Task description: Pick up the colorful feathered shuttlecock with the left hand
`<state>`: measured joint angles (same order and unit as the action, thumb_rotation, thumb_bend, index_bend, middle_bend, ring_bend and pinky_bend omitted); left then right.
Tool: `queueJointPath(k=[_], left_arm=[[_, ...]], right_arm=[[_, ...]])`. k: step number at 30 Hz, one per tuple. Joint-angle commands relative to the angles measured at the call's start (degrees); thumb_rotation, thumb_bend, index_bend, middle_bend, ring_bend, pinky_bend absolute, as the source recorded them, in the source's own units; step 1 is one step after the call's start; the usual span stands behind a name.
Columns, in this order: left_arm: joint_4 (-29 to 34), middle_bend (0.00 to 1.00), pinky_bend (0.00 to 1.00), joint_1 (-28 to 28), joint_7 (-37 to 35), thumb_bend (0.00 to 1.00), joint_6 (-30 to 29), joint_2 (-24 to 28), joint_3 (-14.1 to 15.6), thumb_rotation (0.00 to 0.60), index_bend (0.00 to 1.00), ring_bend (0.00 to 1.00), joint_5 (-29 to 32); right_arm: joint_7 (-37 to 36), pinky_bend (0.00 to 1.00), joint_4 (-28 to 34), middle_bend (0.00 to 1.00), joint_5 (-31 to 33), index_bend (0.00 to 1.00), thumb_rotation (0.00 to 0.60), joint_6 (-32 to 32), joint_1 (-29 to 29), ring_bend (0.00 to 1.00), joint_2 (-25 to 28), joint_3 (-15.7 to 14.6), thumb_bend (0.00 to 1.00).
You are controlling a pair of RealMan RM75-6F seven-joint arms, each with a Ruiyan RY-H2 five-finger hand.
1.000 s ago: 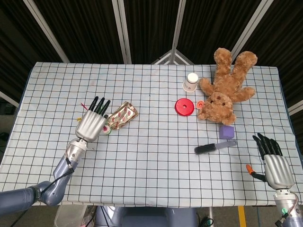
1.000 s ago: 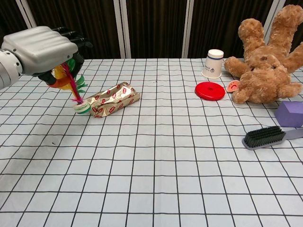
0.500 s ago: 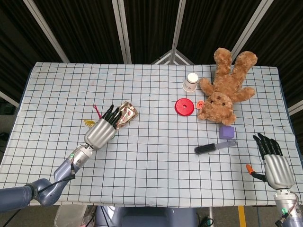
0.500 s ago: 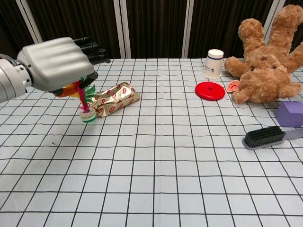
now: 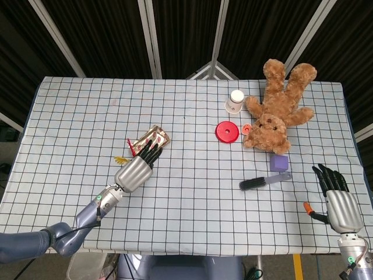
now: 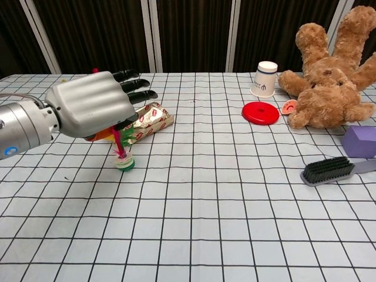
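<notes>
My left hand (image 6: 94,110) is holding the shuttlecock (image 6: 120,150) from above: the palm covers the feather end and the dark fingers (image 6: 136,93) stretch forward over it, only loosely curled. I cannot tell which fingers actually bear on the feathers, since the palm hides them in both views. From the head view I see only red and yellow feather tips (image 5: 126,150) poking out on the left side of the hand (image 5: 136,169).

The shuttlecock stands nearly upright, long axis vertical, white-and-green base down and feathers up into my palm. The base sits at or just above the checked tablecloth (image 6: 194,223); I cannot tell whether it touches. It is just in front of the gold snack packet (image 6: 148,120), towards the near left part of the table.

Compared with a second ago, the hand and shuttlecock have moved right and nearer to me, from the packet's left end to its near side. My right hand (image 5: 339,201) has not moved: it hovers above the near right corner, fingers straight and holding nothing.
</notes>
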<state>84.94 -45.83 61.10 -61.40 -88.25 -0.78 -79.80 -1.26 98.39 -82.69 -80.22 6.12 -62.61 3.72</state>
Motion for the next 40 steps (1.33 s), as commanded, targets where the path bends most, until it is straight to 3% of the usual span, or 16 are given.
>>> queueJointPath(k=[1, 3, 6, 10, 17, 26, 33, 40], left_arm=[[-0.01, 0.01, 0.0, 0.09, 0.01, 0.51, -0.01, -0.05, -0.05, 0.6, 0.49, 0.0, -0.07], [0.27, 0.0, 0.0, 0.41, -0.42, 0.45, -0.58, -0.04, -0.01, 0.6, 0.4, 0.0, -0.58], [0.13, 0.0, 0.0, 0.99, -2.19, 0.34, -2.58, -0.18, -0.38, 0.6, 0.17, 0.0, -2.24], [1.55, 0.0, 0.0, 1.46, -4.1, 0.28, -4.48, 0.67, -1.49, 0.6, 0.01, 0.0, -3.32], [9.33, 0.0, 0.0, 4.55, -10.54, 0.28, -10.66, 5.79, -3.63, 0.6, 0.0, 0.0, -4.67], [20.41, 0.0, 0.0, 14.31, -25.09, 0.18, -20.56, 14.57, -2.68, 0.6, 0.0, 0.0, -3.12], [24.21, 0.0, 0.0, 22.48, -34.45, 0.07, -25.28, 19.5, 1.67, 0.6, 0.0, 0.0, -1.48], [18.34, 0.0, 0.0, 32.42, -47.09, 0.07, -31.05, 21.37, 7.98, 0.6, 0.0, 0.0, -3.47]], right_arm=[[-0.07, 0.0, 0.01, 0.0, -0.04, 0.0, 0.6, -0.01, 0.0, 0.0, 0.01, 0.0, 0.34], [-0.05, 0.0, -0.01, 0.0, -0.14, 0.0, 0.6, -0.1, 0.0, 0.0, -0.01, 0.02, 0.34], [-0.25, 0.0, -0.21, 0.0, -0.31, 0.0, 0.6, -0.26, 0.0, 0.0, -0.14, 0.06, 0.34], [-0.26, 0.0, -0.42, 0.0, -0.35, 0.0, 0.6, -0.15, 0.02, 0.0, -0.22, -0.01, 0.34], [-0.27, 0.0, -0.96, 0.0, 0.05, 0.0, 0.6, -0.02, -0.01, 0.0, -0.07, 0.07, 0.34], [1.55, 0.0, -0.96, 0.0, 0.31, 0.0, 0.6, 0.75, 0.13, 0.0, 0.07, -0.33, 0.34], [3.53, 0.0, -0.84, 0.0, 0.24, 0.0, 0.6, 0.94, 0.25, 0.0, 0.09, -0.54, 0.34], [4.34, 0.0, -0.78, 0.0, 0.27, 0.0, 0.6, 1.36, 0.4, 0.0, -0.27, -0.76, 0.34]])
